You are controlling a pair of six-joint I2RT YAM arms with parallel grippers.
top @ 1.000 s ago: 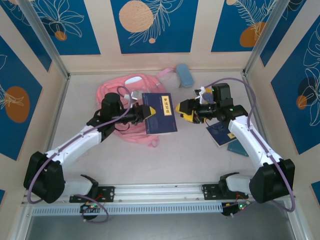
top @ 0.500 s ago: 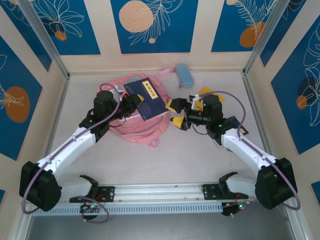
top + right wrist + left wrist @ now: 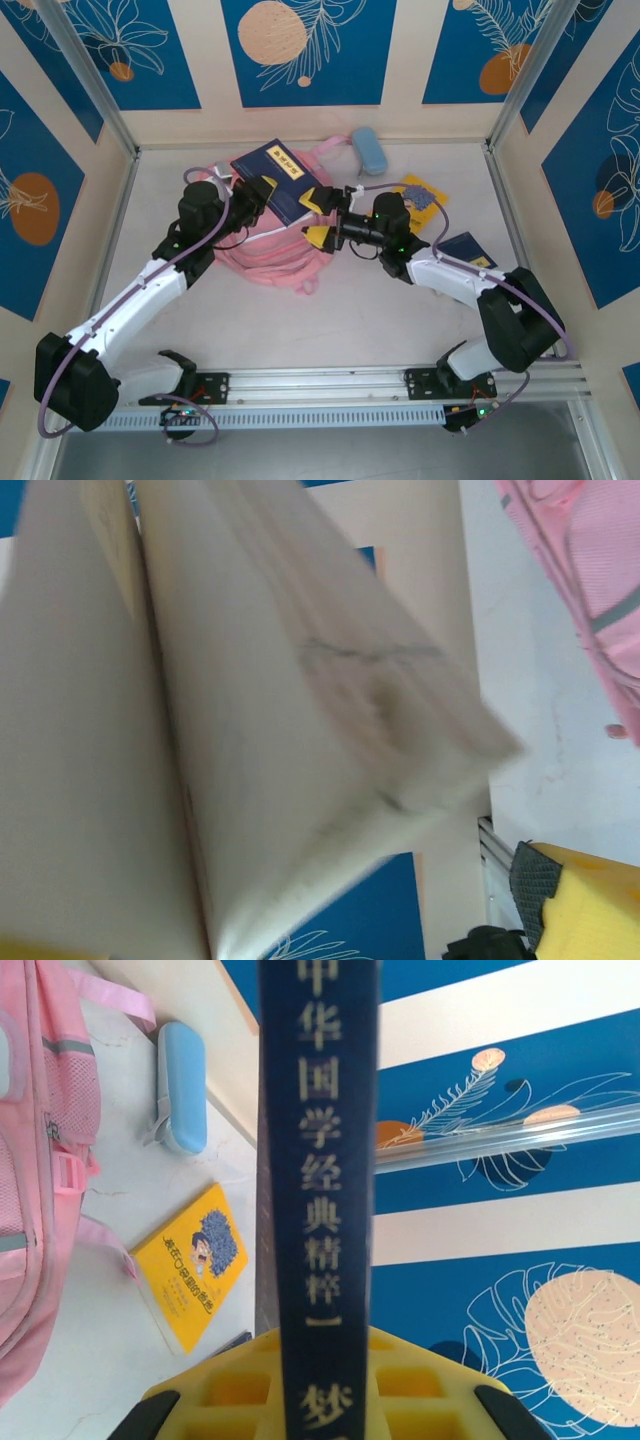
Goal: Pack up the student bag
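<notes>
Clamping a navy book (image 3: 281,176) near its spine, the left hand (image 3: 263,194) holds it above the pink student bag (image 3: 262,258) on the tabletop (image 3: 400,320); the right hand (image 3: 319,217), spread wide and gripping nothing, would best steady the pages (image 3: 300,680) before lowering.

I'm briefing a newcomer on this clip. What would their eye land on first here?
First, the dark blue book with gold lettering, gripped at its spine by the left gripper over the pink student bag in the middle of the table. The right gripper, jaws wide open, faces it from the right, close to its page edges. Farther back lie a yellow book and a light-blue pencil case.
</notes>
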